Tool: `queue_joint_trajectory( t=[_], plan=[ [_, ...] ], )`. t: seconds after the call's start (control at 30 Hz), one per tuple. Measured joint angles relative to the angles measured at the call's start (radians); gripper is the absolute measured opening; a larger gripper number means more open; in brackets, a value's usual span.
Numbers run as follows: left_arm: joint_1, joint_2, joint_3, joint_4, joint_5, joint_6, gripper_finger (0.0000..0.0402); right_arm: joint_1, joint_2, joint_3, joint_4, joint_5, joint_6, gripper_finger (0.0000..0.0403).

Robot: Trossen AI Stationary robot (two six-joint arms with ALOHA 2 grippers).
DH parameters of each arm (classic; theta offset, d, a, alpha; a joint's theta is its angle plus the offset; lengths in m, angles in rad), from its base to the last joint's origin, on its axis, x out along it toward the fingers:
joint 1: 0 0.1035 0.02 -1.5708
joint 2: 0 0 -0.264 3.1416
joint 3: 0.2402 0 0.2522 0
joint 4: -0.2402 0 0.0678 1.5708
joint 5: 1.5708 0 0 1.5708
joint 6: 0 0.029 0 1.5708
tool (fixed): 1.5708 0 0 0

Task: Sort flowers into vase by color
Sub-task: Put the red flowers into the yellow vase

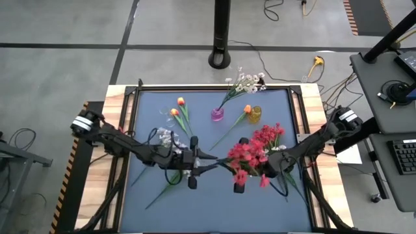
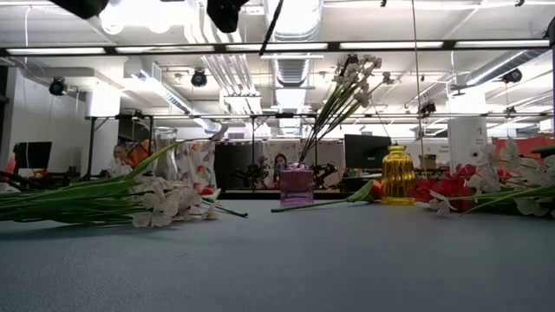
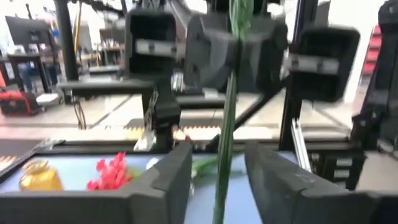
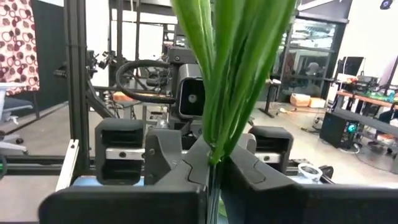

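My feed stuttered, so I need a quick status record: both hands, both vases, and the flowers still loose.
left hand: open, one stem passing between its fingers, unclamped
right hand: shut on green stems
purple vase: holds white flowers
yellow vase: nothing standing in it; orange tulip lies beside it
loose on table: three orange tulips, white spray, red flowers by the right hand

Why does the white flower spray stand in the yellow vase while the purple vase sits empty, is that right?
Not quite: the white flower spray stands in the purple vase, as the high view shows. The yellow vase holds no white spray.
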Motion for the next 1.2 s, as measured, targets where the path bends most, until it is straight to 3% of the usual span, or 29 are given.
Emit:
queue_joint_trajectory(
  t=[0.1,0.2,0.33,0.53,0.83,1.2],
  plan=[
    [0.000,-0.080,0.000,-0.156,0.000,-0.010,0.0162,-0.002,-0.063,-0.001,-0.100,0.033,0.044,0.0013],
    [0.000,-0.172,0.000,-0.297,-0.001,-0.038,0.0173,-0.005,-0.139,-0.001,-0.237,0.161,0.076,0.0013],
    [0.000,-0.288,0.000,-0.448,-0.008,-0.052,0.0171,-0.018,-0.251,-0.001,-0.455,0.320,0.131,0.0013],
    [0.000,-0.428,0.000,-0.626,-0.027,-0.053,0.0164,-0.092,-0.422,-0.002,-0.752,0.447,0.280,0.0013],
    [0.000,-0.491,0.000,-0.737,-0.115,-0.052,0.0164,-0.320,-0.553,-0.010,-1.034,0.465,0.465,0.0013],
    [0.000,-0.486,0.000,-0.810,-0.203,-0.078,0.0164,-0.465,-0.550,-0.017,-1.086,0.463,0.488,0.0013]
  ],
)
